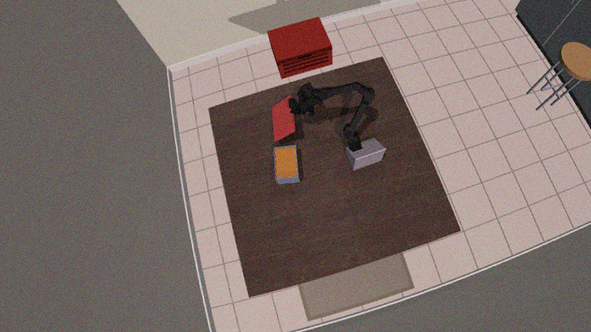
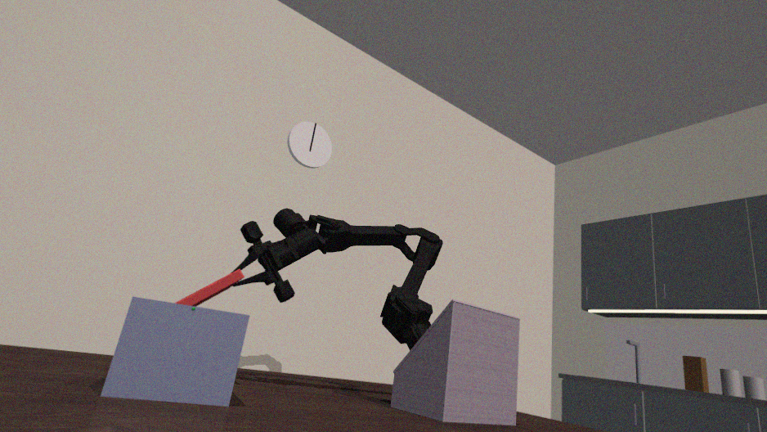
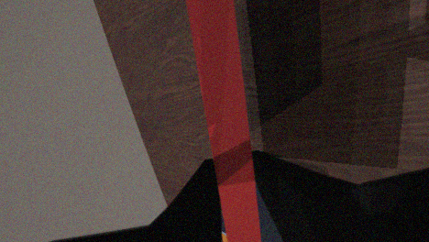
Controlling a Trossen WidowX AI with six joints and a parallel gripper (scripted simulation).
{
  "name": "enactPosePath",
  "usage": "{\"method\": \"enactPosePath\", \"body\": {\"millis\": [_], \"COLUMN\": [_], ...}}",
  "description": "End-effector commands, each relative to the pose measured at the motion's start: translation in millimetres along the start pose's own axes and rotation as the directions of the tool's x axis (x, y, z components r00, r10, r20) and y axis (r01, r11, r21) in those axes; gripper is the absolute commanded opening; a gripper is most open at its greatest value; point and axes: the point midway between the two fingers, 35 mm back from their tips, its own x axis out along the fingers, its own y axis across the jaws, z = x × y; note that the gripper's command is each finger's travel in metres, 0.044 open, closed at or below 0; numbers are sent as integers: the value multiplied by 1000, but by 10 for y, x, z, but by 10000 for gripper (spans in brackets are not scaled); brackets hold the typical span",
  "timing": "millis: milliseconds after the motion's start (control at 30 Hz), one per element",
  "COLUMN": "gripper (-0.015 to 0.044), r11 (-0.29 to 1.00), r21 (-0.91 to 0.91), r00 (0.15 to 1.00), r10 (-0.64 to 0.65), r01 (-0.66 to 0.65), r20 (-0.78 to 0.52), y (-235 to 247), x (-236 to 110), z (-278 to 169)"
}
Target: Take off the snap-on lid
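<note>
red lid point(image 1: 283, 118), lavender box point(image 2: 177, 351), black gripper point(image 2: 239, 276)

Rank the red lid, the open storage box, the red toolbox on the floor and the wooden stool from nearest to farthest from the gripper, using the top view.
1. Red lid: clamped in the gripper.
2. Storage box: on the table, below the lid in this view.
3. Red toolbox: on the floor by the wall; too close to the box to call.
4. Wooden stool: far right.

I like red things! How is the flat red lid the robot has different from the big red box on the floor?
The lid is a thin flat slab; the red box is tall and chunky. The lid hangs tilted over the table, pinched at one edge by the gripper; the red box stands level on the floor tiles by the wall, with nothing touching it. Both are red.
</note>
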Motion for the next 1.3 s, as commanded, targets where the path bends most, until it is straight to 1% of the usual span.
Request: {"method": "enactPosePath", "body": {"millis": [0,1267], "gripper": [0,0], "r11": [1000,1000], "r21": [-3,-5], "r00": [1000,1000], "r10": [7,8], "r01": [-7,-8], "r20": [-7,-5], "y": [-15,-243], "x": [20,212], "z": [-17,-15]}}
